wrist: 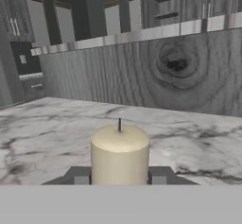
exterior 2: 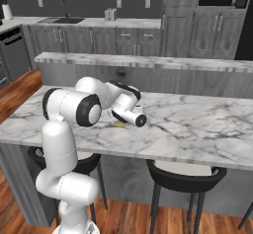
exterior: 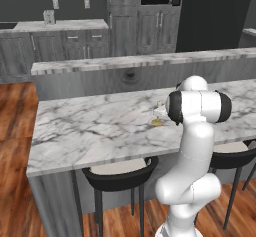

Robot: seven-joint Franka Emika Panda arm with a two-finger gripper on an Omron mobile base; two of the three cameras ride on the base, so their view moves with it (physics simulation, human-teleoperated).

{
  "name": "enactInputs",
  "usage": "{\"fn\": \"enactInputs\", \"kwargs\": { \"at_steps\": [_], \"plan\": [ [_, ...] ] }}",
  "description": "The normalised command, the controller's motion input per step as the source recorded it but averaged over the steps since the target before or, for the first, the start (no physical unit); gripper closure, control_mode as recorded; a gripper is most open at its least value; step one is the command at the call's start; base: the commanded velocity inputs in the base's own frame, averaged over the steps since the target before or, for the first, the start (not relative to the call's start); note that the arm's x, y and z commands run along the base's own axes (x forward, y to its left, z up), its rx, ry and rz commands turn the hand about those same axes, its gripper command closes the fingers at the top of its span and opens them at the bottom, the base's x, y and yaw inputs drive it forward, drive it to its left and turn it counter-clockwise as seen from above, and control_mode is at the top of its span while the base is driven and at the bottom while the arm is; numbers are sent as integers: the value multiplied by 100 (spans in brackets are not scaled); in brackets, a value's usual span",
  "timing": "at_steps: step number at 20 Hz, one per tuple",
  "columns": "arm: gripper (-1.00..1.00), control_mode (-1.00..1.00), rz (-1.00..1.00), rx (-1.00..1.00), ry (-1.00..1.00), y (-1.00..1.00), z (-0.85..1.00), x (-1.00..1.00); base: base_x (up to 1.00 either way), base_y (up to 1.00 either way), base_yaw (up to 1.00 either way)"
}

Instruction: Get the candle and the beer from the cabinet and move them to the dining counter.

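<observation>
The cream-white candle [wrist: 120,152] stands upright on the white marble dining counter [wrist: 42,128], its dark wick up. My gripper [wrist: 120,176] is shut on the candle: a dark fingertip [wrist: 80,176] sits close against each side, low on the wax. From the left base view the candle [exterior: 158,112] and its brass base show just left of my elbow, mid-way across the dining counter [exterior: 85,126]. In the right base view my hand hides the wax and only the candle's gold base [exterior 2: 119,124] peeks out. The beer is out of view.
A raised marble ledge on a grey wood panel [wrist: 156,72] rises right behind the candle. Black stools [exterior: 120,173] [exterior 2: 183,176] are tucked under the counter's near edge. Grey cabinet doors with bar handles [exterior: 157,26] stand at the far wall.
</observation>
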Motion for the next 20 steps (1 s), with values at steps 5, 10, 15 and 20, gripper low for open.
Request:
{"fn": "enactInputs", "kwargs": {
  "at_steps": [5, 10, 15, 20],
  "plan": [
    [-100, -100, 0, 0, 0, 0, 0, 0, 0, 0, 0],
    [-100, -100, 0, 0, 0, 0, 0, 0, 0, 0, 0],
    [-100, -100, 0, 0, 0, -1, 0, -2, 0, 0, 0],
    [-100, -100, 0, -1, 0, -2, 37, -9, 0, 0, 0]
  ]
}}
